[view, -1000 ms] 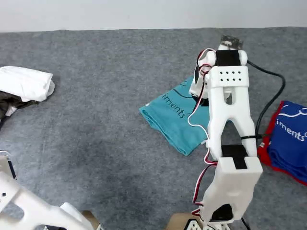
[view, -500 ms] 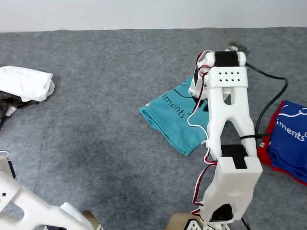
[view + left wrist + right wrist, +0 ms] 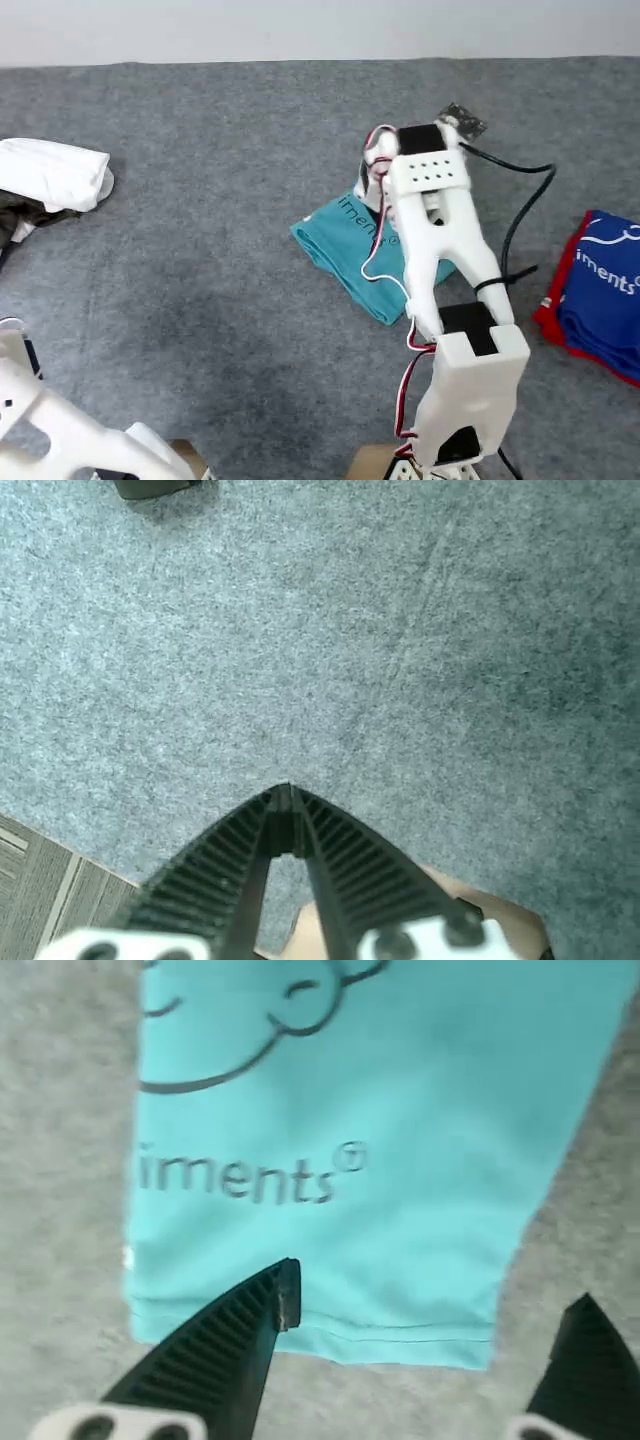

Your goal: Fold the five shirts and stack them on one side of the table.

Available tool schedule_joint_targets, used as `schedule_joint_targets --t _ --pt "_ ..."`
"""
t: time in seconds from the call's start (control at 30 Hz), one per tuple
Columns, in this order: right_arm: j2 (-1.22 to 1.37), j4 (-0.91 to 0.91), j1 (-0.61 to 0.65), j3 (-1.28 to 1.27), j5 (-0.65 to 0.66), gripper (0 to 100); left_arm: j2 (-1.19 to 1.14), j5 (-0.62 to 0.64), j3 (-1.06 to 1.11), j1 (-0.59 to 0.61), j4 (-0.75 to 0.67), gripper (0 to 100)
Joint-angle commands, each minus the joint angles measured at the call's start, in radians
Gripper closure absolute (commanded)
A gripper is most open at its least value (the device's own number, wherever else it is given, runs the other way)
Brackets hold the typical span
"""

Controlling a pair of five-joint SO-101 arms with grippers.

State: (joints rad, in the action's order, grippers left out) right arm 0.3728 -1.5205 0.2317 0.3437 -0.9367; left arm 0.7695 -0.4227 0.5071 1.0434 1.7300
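A folded teal shirt (image 3: 340, 245) lies mid-table, partly under the right arm (image 3: 430, 200). In the right wrist view my right gripper (image 3: 437, 1285) hangs open just above that teal shirt (image 3: 380, 1110), its fingers straddling the hemmed edge without touching it. A blue shirt (image 3: 605, 290) rests folded on a red shirt (image 3: 552, 310) at the right edge. At the far left a folded white shirt (image 3: 55, 172) sits on a dark one (image 3: 20, 215). My left gripper (image 3: 290, 792) is shut on nothing above bare grey carpet (image 3: 400, 630).
The left arm (image 3: 60, 430) stands at the near-left corner. A black cable (image 3: 520, 215) loops from the right arm's wrist. Grey carpet (image 3: 200, 300) covers the table, with wood (image 3: 30, 900) at its near edge.
The right arm has swung left, so its wrist now stands over the teal shirt. The shirts and the left arm have stayed put.
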Motion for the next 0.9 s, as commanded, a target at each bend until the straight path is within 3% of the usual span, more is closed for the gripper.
schedule_joint_targets --t 0.0,0.27,0.87 --pt "-0.056 0.051 -0.004 0.002 -0.043 59.3 0.021 -0.003 -0.001 -0.006 0.0 100" --pt "0.065 0.056 -0.081 0.005 -0.057 59.3 0.021 -0.003 -0.084 -0.006 0.005 100" --pt "0.275 0.242 -0.082 0.006 -0.026 59.3 0.021 -0.003 -0.087 -0.005 0.006 100"
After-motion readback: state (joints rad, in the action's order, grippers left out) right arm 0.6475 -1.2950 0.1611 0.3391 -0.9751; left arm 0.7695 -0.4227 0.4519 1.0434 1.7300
